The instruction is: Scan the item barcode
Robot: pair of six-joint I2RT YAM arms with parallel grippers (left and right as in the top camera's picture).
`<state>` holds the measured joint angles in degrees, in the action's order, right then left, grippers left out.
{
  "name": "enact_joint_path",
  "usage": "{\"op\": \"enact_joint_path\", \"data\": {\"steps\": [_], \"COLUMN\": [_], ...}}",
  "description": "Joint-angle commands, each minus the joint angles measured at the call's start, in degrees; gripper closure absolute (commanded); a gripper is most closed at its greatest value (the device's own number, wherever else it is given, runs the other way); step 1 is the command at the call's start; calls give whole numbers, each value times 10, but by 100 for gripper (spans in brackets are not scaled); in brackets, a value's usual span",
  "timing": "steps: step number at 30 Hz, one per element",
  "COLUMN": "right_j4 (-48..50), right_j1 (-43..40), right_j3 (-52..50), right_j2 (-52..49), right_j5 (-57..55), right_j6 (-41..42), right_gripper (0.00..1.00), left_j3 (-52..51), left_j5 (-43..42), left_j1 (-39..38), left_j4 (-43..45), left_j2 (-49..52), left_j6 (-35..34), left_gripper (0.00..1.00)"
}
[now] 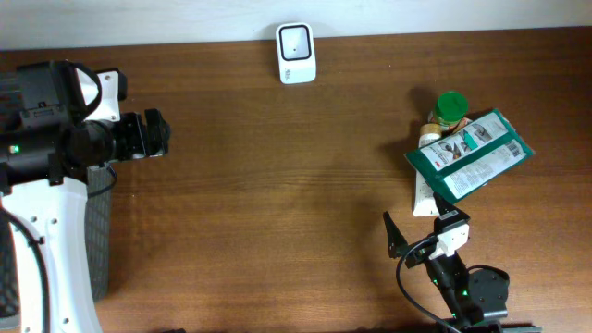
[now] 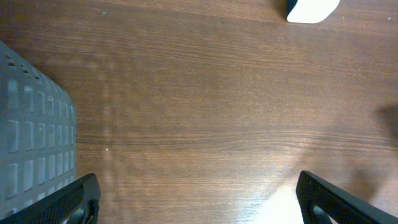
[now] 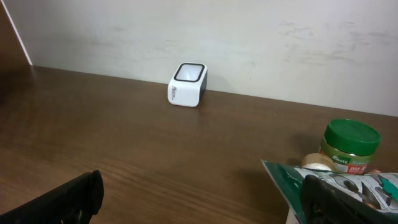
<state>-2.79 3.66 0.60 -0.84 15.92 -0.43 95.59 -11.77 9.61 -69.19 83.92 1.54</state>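
Observation:
A white barcode scanner (image 1: 296, 53) (image 2: 313, 9) (image 3: 186, 85) stands at the table's far edge, its window facing up. The items lie in a pile at the right: a green packet (image 1: 470, 154) (image 3: 285, 180) with a white printed label rests on a green-lidded jar (image 1: 450, 108) (image 3: 351, 146) and a white tube (image 1: 424, 199). My right gripper (image 1: 424, 231) (image 3: 202, 202) is open just in front of the pile, its right finger close to the packet's corner, holding nothing. My left gripper (image 1: 151, 134) (image 2: 199, 205) is open and empty over bare wood at the far left.
A grey perforated basket (image 1: 97, 240) (image 2: 31, 143) sits below the left arm at the table's left edge. A pale wall (image 3: 249, 37) runs right behind the scanner.

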Motion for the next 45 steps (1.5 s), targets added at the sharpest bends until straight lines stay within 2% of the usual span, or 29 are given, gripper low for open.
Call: {"op": "enact_joint_path", "data": {"steps": [1,3,11,16,21,29,34,45], "right_j4": [-3,-3,-3,-3,-3,-3,-3,-3], "right_j1": [-3,-3,-3,-3,-3,-3,-3,-3], "right_j3": [-3,-3,-3,-3,-3,-3,-3,-3], "right_j2": [5,5,5,5,5,5,5,5], "right_j5": [1,1,1,1,1,1,1,1], "right_j6": [-2,-2,-2,-2,-2,-2,-2,-2], "right_gripper": [2,2,2,2,2,2,2,2], "left_j3": [7,7,-19,-152,-358,-613,-716,-830], "left_j5": [16,10,1,0,-5,-5,-5,-9], "left_j1": [-1,-1,-11,-28,-28,-27,-27,-28], "left_j4": [-10,-29,37,159,323,527,632,744], "left_j2": [-5,-5,-59,-167,-310,-478,-508,-537], "left_j6": [7,7,49,59,59,59,58,59], "left_gripper": [2,2,1,1,1,1,1,1]}}
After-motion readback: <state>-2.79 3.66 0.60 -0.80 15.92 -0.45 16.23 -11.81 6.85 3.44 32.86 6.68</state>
